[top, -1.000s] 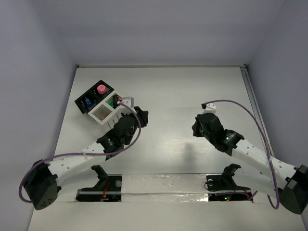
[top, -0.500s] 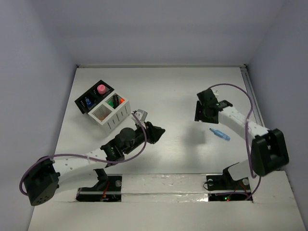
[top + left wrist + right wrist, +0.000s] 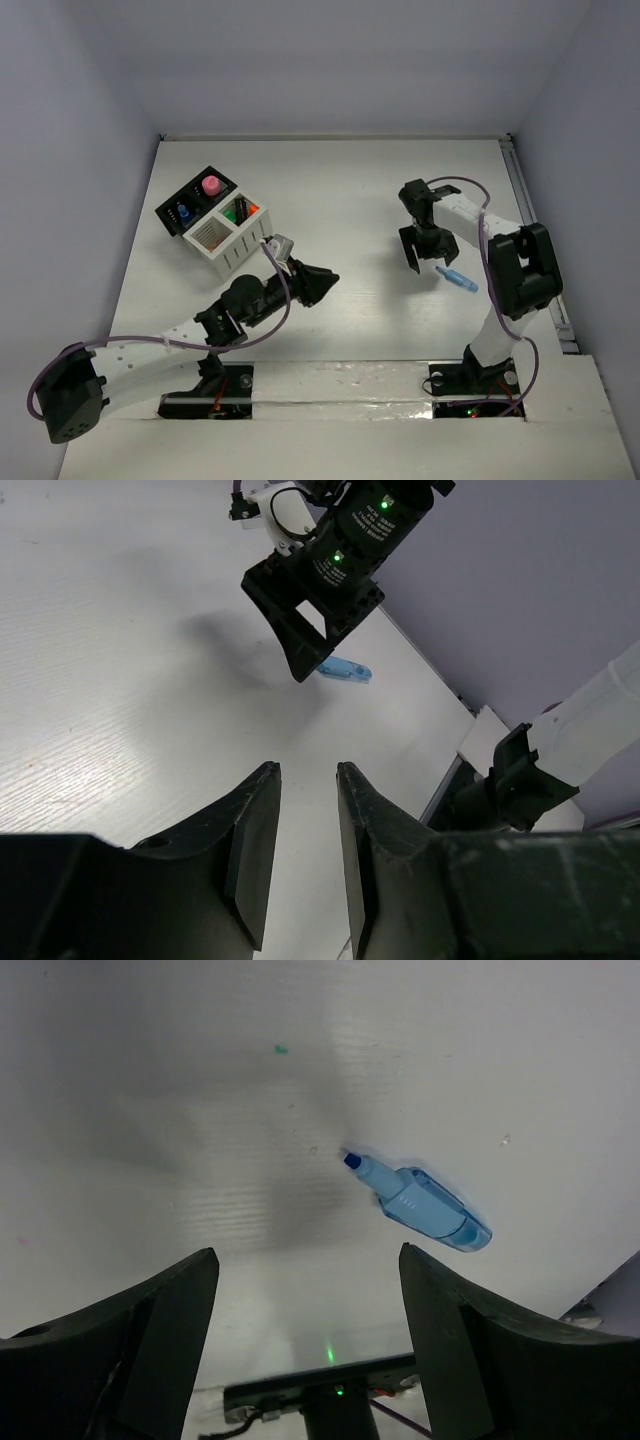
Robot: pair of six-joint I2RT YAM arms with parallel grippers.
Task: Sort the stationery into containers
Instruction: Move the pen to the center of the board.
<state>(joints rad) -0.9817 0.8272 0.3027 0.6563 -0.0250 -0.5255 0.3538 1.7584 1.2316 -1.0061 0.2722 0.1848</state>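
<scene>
At the near edge of the desk (image 3: 350, 190) the two arm bases sit in a pale strip. Just beyond them the left arm reaches well above the desk across the middle. The left gripper (image 3: 325, 282) points toward the right side, its jaws only a little apart and holding nothing. Bare desk lies in front of it and on both sides.

To its right, the right gripper (image 3: 424, 258) hangs over the desk with its jaws spread wide and empty. The blue marker (image 3: 457, 279) lies flat on the desk just beside them on the right, touching neither finger. From the right wrist it shows beyond the fingertips and off toward the right one. From the left wrist it appears as a small blue piece just behind the right gripper. There is open surface all around the marker, and the rail (image 3: 520, 200) along the desk's right edge is well apart from it.

The marker is short, with a translucent light-blue body, a narrower neck and a small dark-blue tip.

Farther off, near the far left corner, stand the joined containers, turned at an angle to the desk's edges. The black box (image 3: 195, 200) holds a pink round-topped piece (image 3: 211, 185) and a blue piece (image 3: 184, 213) in separate compartments. The white slatted box (image 3: 240, 245) adjoins it on the near side. Green, orange and dark pieces (image 3: 240, 210) stand in its right-hand compartment.

The desk is white with a faint wood grain and soft shadows under both arms. Plain pale grey-violet walls (image 3: 350, 60) close it in on the left, right and far sides.
</scene>
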